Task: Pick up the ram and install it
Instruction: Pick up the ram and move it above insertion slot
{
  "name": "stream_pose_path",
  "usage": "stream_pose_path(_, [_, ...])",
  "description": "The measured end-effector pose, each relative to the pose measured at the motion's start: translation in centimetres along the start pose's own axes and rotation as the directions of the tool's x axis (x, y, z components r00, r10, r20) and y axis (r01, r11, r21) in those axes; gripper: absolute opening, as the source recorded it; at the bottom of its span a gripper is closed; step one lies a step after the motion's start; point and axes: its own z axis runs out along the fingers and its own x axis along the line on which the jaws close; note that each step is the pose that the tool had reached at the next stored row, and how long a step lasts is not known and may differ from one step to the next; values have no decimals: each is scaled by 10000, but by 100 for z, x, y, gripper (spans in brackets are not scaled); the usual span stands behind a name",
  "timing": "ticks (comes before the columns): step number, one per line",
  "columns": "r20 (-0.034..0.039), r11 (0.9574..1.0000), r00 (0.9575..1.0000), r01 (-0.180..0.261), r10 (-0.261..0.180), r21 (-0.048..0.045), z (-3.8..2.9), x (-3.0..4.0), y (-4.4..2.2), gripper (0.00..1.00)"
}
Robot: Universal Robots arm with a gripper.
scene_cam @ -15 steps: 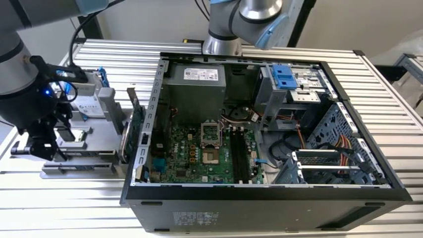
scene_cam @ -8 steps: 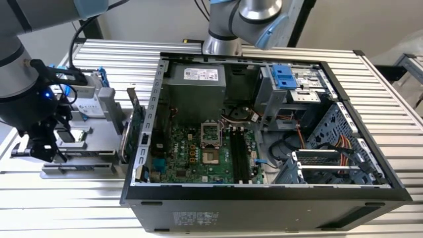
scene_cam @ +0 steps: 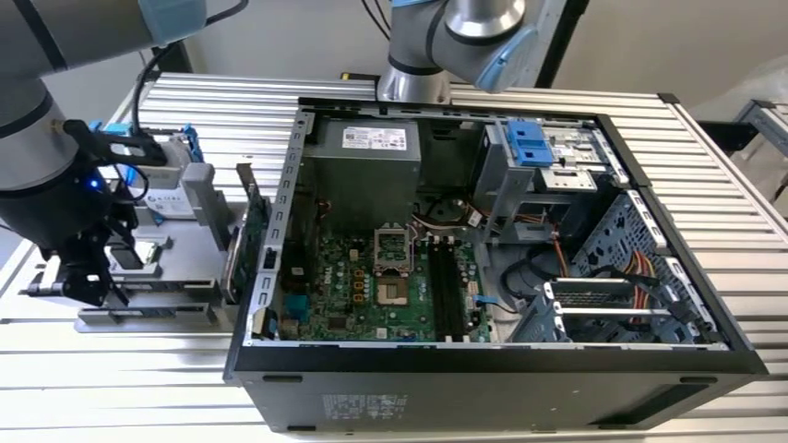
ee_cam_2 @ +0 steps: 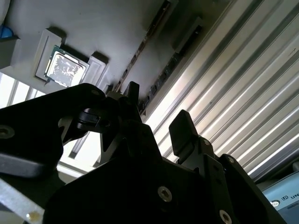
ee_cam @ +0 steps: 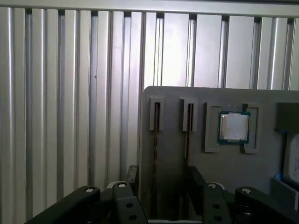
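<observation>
Exterior view: claw low over the fixture, ram in its slot

You have the gripper [scene_cam: 80, 281] at the exterior view's left edge, low over the gray fixture [scene_cam: 185, 277] that lies on the slatted table [scene_cam: 739, 240] beside the open computer case [scene_cam: 493, 388]. The motherboard [scene_cam: 369, 286] lies flat inside the case. Its memory slots [scene_cam: 446, 295] sit just right of centre in that frame, well apart from your gripper.

In the first wrist view the ram [ee_cam: 155, 154] stands edge-on in a slot of the fixture [ee_cam: 173, 100] and looks like a thin dark line. A second stick [ee_cam: 188, 135] sits in the slot just beside it, and a processor chip [ee_cam: 234, 127] rests in its own pocket nearby. Your gripper [ee_cam: 163, 172] has its fingers spread, pinching nothing. The ram runs into the gap between them; I cannot tell whether a finger touches it.

In the second wrist view the gripper [ee_cam_2: 158, 105] shows the same open gap, with bright table slats visible through it. The ram [ee_cam_2: 140, 51] and the processor chip [ee_cam_2: 65, 70] lie beyond the fingertips.
</observation>
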Motion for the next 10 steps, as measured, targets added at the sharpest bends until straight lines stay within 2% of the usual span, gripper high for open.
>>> stream_pose_path(10, [0,10000,10000,1,-1,-3,86,3,-93,100])
